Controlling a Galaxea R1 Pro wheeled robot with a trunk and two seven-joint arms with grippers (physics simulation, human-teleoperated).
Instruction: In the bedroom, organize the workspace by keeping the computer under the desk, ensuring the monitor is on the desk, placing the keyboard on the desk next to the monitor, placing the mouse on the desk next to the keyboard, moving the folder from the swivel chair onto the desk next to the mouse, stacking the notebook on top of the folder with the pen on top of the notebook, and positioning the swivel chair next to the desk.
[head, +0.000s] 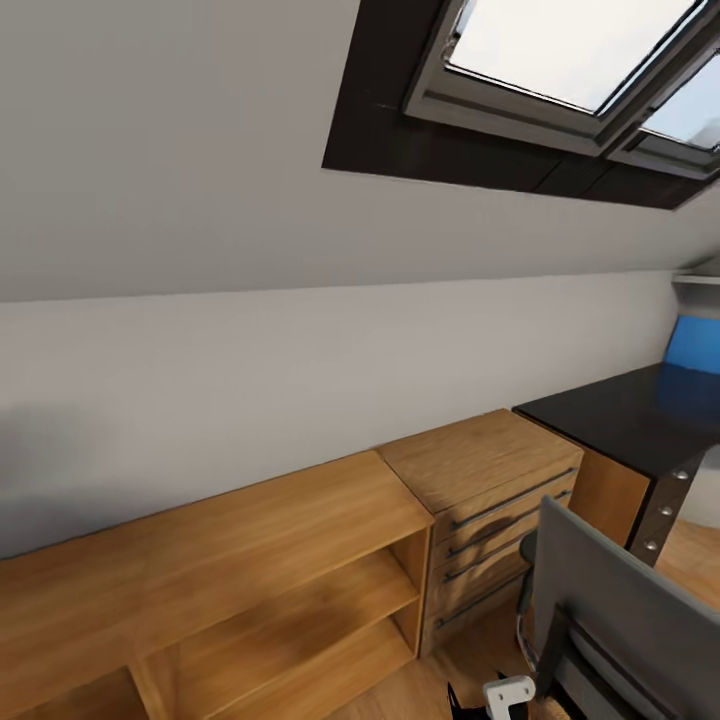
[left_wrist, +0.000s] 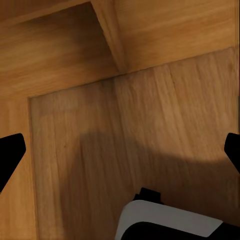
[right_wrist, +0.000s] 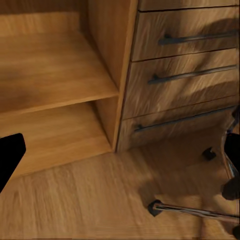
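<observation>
**Robot beside the wooden chest, table corner in sight, tidying not yet visible**

The head view looks down along a white sloped wall with a skylight (head: 560, 60). Against the wall stands a low wooden shelf unit (head: 250, 560), open at the front. Touching its far end is a wooden drawer chest (head: 490, 490) with dark bar handles. Just beyond the chest, the glossy black table (head: 630, 410) begins, with silver knobs on its near corner and a blue panel (head: 695, 345) behind it. The stretch of tabletop in sight is bare.

In front of the chest stands the grey chair (head: 620, 620), its back turned to the camera, near the table but not pushed up to it. The seat is hidden, so whether the folder lies there cannot be told.

The right wrist view looks at the chest's drawers, the shelf unit beside them, and the chair's chrome legs and casters (right_wrist: 200, 210) on the wood floor. The right pincer (right_wrist: 125, 152) is spread wide and holds nothing. The left wrist view looks at wooden surfaces; the left pincer (left_wrist: 122, 150) is likewise spread wide and empty.

Judging by this, the sorting work seems largely still ahead.
</observation>
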